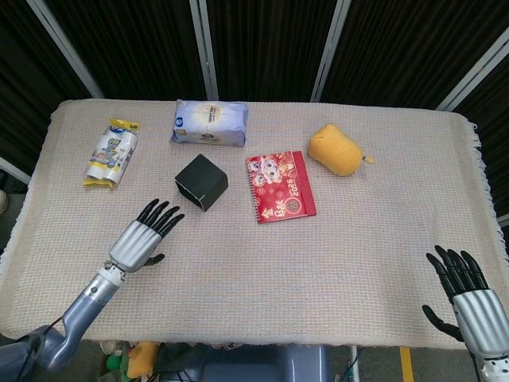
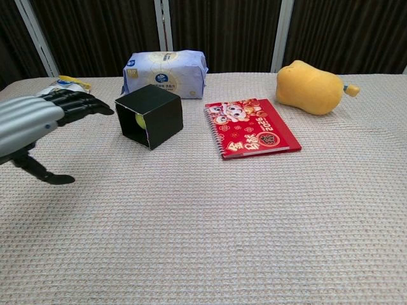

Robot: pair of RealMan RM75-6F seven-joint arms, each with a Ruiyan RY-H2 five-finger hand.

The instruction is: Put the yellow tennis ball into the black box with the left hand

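The black box (image 1: 202,181) (image 2: 152,114) lies on its side near the table's middle left, its opening facing left. Inside that opening a sliver of the yellow tennis ball (image 2: 139,119) shows in the chest view; the head view hides it. My left hand (image 1: 143,238) (image 2: 38,117) is open with fingers spread, lifted and a short way left of the box, touching nothing. My right hand (image 1: 461,288) hangs open at the table's near right corner, away from everything.
A red notebook (image 1: 280,186) lies right of the box. Behind are a white tissue pack (image 1: 210,122), a snack bag (image 1: 113,152) at far left, and a yellow plush toy (image 1: 339,149) at the right. Beige cloth (image 1: 318,263) covers the table.
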